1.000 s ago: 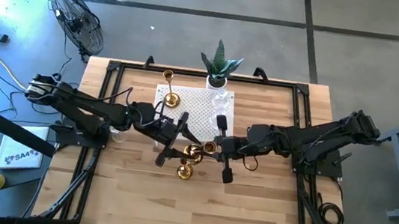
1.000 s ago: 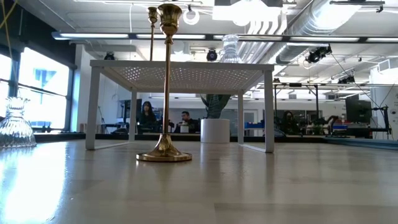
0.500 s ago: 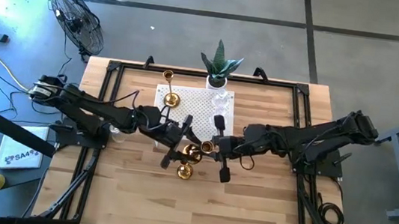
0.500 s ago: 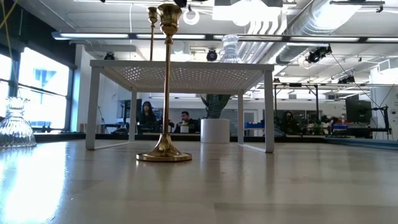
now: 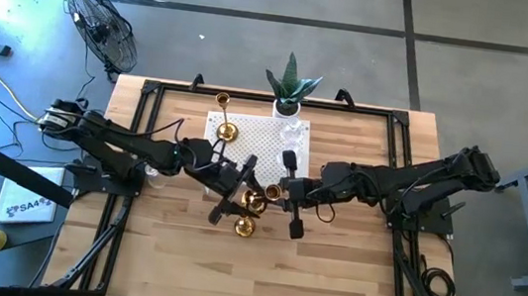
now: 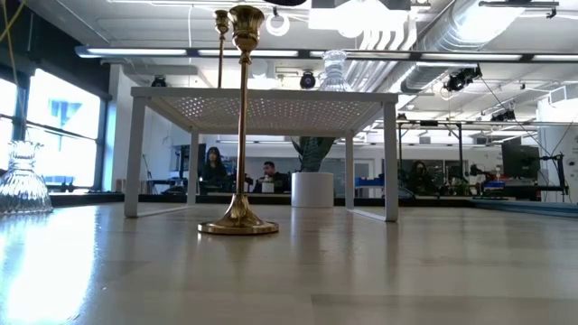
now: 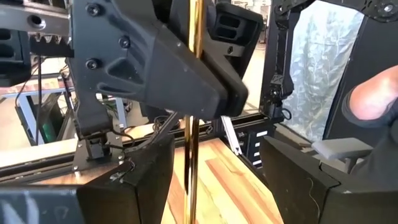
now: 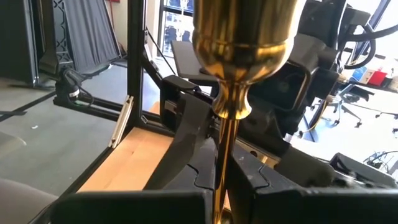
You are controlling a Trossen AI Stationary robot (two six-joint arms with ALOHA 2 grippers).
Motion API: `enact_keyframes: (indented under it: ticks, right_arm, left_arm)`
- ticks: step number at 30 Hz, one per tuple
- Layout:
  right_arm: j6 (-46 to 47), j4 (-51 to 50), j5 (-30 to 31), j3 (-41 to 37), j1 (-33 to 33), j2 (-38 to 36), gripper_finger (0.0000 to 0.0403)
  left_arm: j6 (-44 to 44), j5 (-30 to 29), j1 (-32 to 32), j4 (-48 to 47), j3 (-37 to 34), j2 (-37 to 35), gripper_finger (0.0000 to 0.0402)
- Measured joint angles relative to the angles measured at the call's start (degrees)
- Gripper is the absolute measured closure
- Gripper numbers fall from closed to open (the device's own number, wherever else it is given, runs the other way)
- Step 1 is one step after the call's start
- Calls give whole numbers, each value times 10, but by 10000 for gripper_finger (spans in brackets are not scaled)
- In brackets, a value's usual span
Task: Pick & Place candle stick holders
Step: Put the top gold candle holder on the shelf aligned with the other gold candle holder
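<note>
Here, both arms are met over the middle of the wooden table (image 5: 329, 275), just in front of a white perforated stand (image 5: 255, 142). The left gripper (image 5: 232, 196) is spread open, with a slim gold stem seen between its dark fingers (image 7: 134, 177) in the left wrist view. The right gripper (image 5: 291, 193) is closed on the stem of a gold candle stick holder (image 8: 239, 68), whose cup fills the right wrist view. In the high view, two gold holders are seen close together between the grippers: one (image 5: 256, 202) directly between them and one (image 5: 244, 226) just in front. In the low view, a tall gold holder (image 6: 240, 126) is shown upright on the table. Another gold holder (image 5: 222, 113) is stood on the stand's far left corner, and a clear glass holder (image 5: 291, 129) is placed near its far right corner. A second glass holder (image 6: 22, 179) is seen at the table's left side. A potted plant (image 5: 291, 86) is set behind the stand.
</note>
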Motion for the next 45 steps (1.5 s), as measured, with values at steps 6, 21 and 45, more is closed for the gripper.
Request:
enact_keyframes:
  ticks: [6,21,45]
  right_arm:
    - [-2,-1,-7,0,0,0,398]
    - [-15,-2,-7,0,0,0,398]
    - [0,-28,70,0,4,-2,234]
  left_arm:
    - [0,-2,0,-13,0,0,170]
    - [35,-47,0,-13,0,15,304]
    - [59,-90,0,-56,16,7,398]
